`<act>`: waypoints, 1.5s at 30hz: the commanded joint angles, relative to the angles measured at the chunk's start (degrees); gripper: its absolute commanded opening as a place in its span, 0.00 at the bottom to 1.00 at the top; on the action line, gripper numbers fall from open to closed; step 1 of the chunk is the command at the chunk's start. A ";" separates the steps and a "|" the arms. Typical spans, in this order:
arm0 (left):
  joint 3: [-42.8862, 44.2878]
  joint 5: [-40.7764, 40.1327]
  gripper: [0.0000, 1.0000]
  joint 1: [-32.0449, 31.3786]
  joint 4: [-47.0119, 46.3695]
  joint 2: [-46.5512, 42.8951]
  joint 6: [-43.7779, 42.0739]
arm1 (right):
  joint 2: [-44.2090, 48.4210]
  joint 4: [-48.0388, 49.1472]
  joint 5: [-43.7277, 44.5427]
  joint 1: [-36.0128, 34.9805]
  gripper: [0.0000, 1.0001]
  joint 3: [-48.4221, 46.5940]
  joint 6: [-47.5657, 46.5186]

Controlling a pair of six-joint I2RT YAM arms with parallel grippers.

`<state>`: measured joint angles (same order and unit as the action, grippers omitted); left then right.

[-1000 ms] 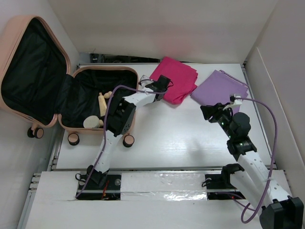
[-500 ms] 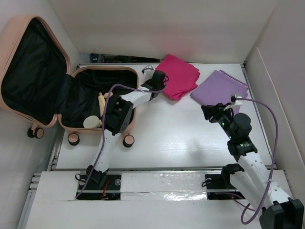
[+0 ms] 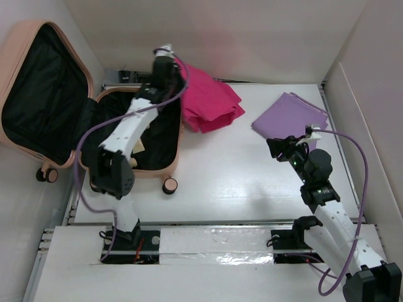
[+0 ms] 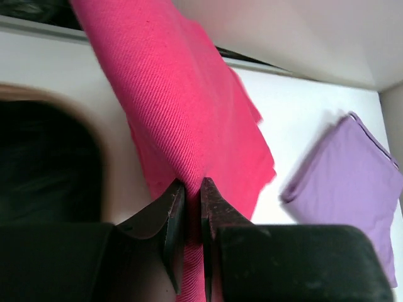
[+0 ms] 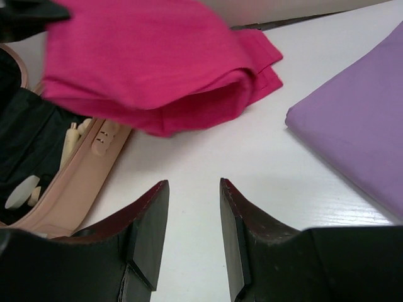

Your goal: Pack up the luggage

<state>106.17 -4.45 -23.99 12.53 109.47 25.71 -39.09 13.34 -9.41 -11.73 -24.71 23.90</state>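
Peach-pink luggage [image 3: 151,171], open, black lining

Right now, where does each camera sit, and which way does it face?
Top external: above and behind the bases, looking down on the table; left arm, right arm, luggage, pink cloth and purple cloth show.
Left wrist: looks along the left gripper, shut on the pink cloth; purple cloth beyond.
Right wrist: low over the table, faces the luggage past the open right gripper.
Shared: all three see both cloths.
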 commanded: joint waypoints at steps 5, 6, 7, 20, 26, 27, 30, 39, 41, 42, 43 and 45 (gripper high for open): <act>-24.38 10.23 0.00 22.29 -9.71 -21.04 0.90 | 1.03 0.63 1.06 -0.40 0.44 -2.01 -1.14; -26.26 11.81 0.00 24.75 -11.11 -21.84 1.35 | 1.12 0.54 0.80 -0.40 0.44 -2.01 -1.40; -27.67 13.31 0.00 28.69 -11.22 -22.71 1.44 | 1.21 0.54 0.88 -0.40 0.44 -2.01 -1.49; -40.16 23.34 0.00 34.28 -18.23 -25.09 0.12 | -1.68 2.22 -2.36 -0.40 0.46 -2.09 -1.84; -29.91 26.51 0.00 26.29 -20.44 -26.15 7.05 | -3.18 2.39 -3.16 -0.40 0.37 -2.45 -2.28; -28.32 26.60 0.00 24.71 -21.92 -26.32 7.85 | -3.01 2.39 -3.07 -0.40 0.32 -2.45 -2.45; -19.80 27.12 0.00 17.77 -23.60 -24.23 11.09 | -3.88 3.61 -3.07 -0.40 0.24 -2.01 -2.28; 5.96 27.56 0.00 1.76 -27.56 -2.88 18.58 | -3.80 2.21 -2.19 -0.40 0.26 -2.63 -2.98; 8.43 27.65 0.00 1.14 -29.14 2.84 21.82 | -3.10 2.12 -1.32 -0.40 0.27 -2.54 -3.07; 8.87 28.17 0.00 0.44 -32.19 4.68 23.49 | -3.01 2.21 -1.05 -0.40 0.27 -2.36 -2.90; 9.31 28.96 0.00 -0.09 -33.61 7.92 25.33 | -2.92 2.30 -1.14 -0.40 0.27 -2.45 -2.89; 10.98 28.97 0.00 -0.79 -37.30 10.49 28.95 | -2.92 1.95 -1.05 -0.40 0.27 -2.54 -2.89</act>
<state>114.15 23.57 -24.73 -15.00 116.90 47.57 -42.78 13.67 -11.49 -11.73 -24.80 22.02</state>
